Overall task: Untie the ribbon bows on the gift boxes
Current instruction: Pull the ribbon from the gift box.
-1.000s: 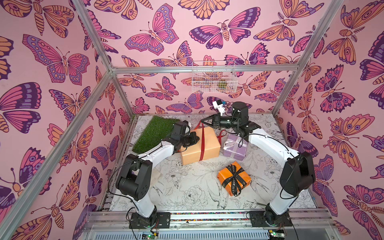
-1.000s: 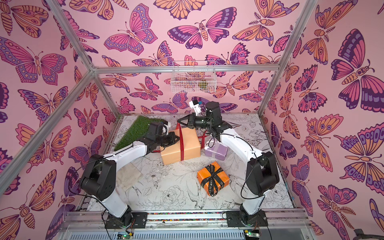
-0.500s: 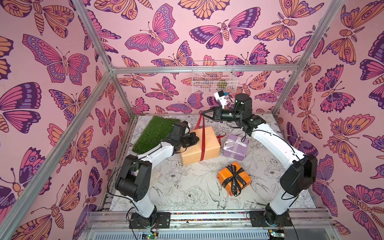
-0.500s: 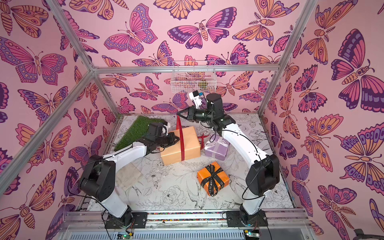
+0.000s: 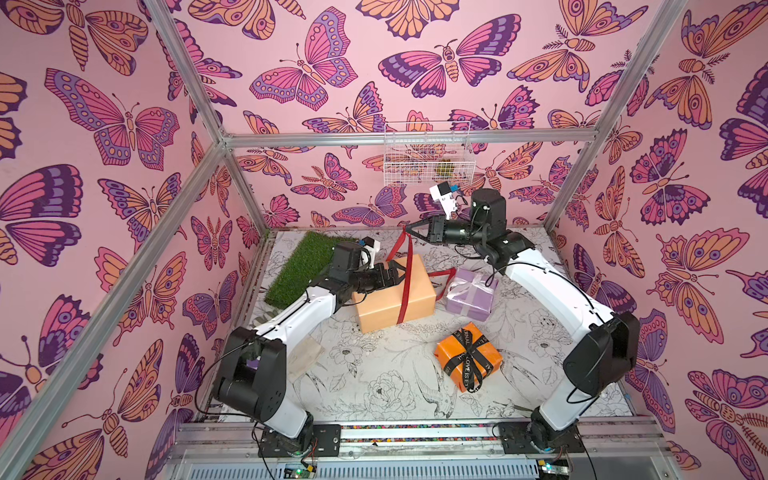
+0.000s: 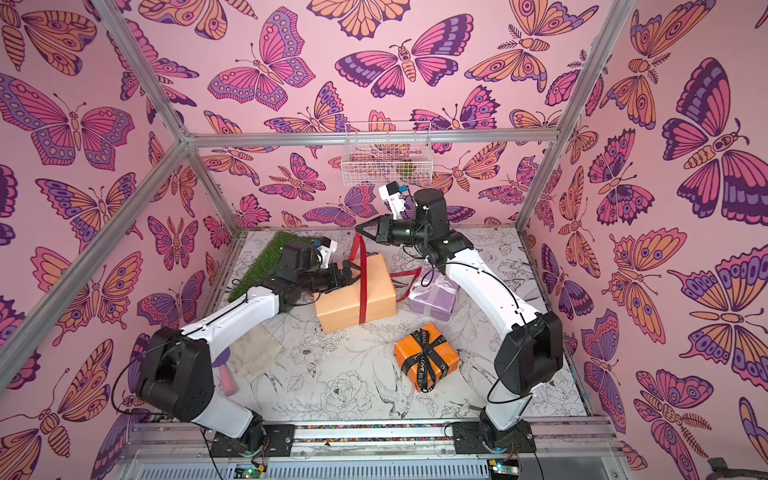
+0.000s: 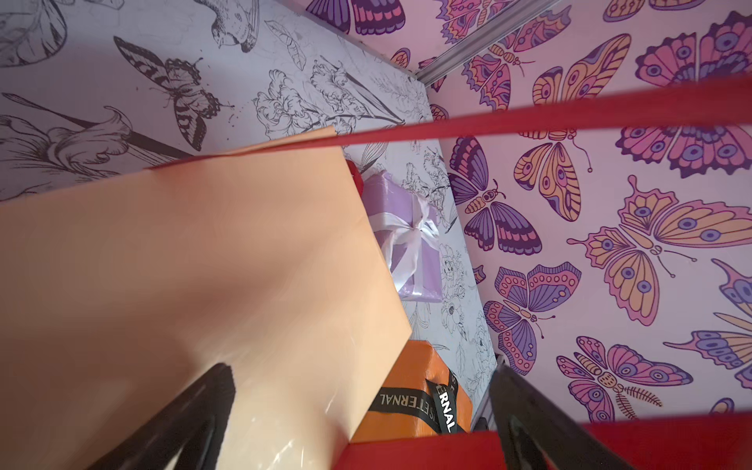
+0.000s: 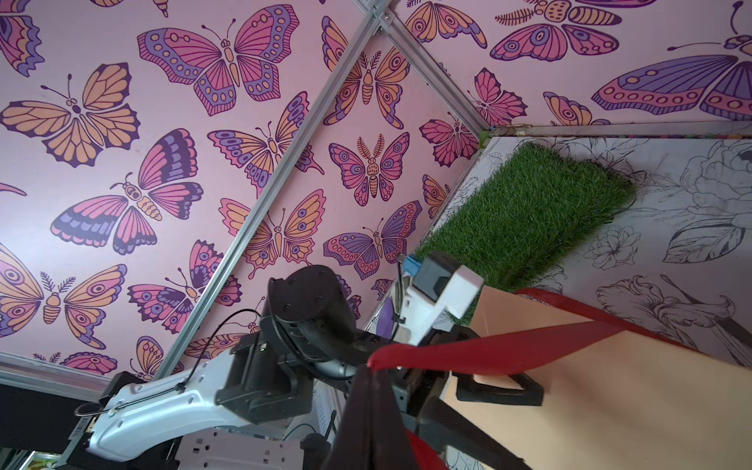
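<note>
Aloft, right fingers (image 8: 368, 415) tight on red ribbon (image 5: 405, 286); left fingers (image 7: 195, 415) wide at box (image 5: 382, 303) edge.

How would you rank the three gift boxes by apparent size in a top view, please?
In a top view:
1. The peach-tan box is clearly the largest.
2-3. The lilac box and the orange box look about alike. The orange one lies nearer the camera, so I would not rank them.

Three gift boxes (image 5: 374, 307), three ribbons (image 5: 405, 291), two robot arms (image 5: 299, 316).
</note>
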Action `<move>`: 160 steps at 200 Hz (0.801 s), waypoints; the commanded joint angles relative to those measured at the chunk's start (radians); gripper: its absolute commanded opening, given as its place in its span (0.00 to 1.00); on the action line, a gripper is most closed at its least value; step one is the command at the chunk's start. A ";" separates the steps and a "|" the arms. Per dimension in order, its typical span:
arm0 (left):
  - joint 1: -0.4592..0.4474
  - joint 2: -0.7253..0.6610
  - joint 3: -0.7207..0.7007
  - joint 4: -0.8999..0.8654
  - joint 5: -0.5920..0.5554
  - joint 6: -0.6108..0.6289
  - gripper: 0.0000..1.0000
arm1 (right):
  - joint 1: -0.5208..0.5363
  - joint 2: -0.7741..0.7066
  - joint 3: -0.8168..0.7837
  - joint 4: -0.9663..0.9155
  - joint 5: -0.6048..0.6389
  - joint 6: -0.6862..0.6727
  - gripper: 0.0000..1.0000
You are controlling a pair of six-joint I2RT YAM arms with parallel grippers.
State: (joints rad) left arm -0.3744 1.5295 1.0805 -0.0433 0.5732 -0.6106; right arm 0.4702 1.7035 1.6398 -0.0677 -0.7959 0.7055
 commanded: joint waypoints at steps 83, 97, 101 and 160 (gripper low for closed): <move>-0.038 -0.212 -0.110 0.204 -0.059 0.274 1.00 | 0.037 0.035 0.053 -0.075 0.038 -0.078 0.00; -0.040 -0.167 -0.070 0.217 -0.048 0.272 1.00 | 0.046 0.035 0.054 -0.078 0.038 -0.078 0.00; -0.041 -0.154 -0.059 0.219 -0.045 0.269 1.00 | 0.048 0.034 0.054 -0.080 0.038 -0.078 0.00; -0.036 -0.076 -0.056 0.387 -0.161 0.276 0.93 | 0.053 -0.040 -0.006 -0.113 0.014 -0.082 0.00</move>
State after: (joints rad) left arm -0.4126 1.4506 1.0237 0.2428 0.4770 -0.3717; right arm 0.5198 1.7237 1.6547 -0.1478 -0.7712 0.6495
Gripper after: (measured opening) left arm 0.958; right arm 0.052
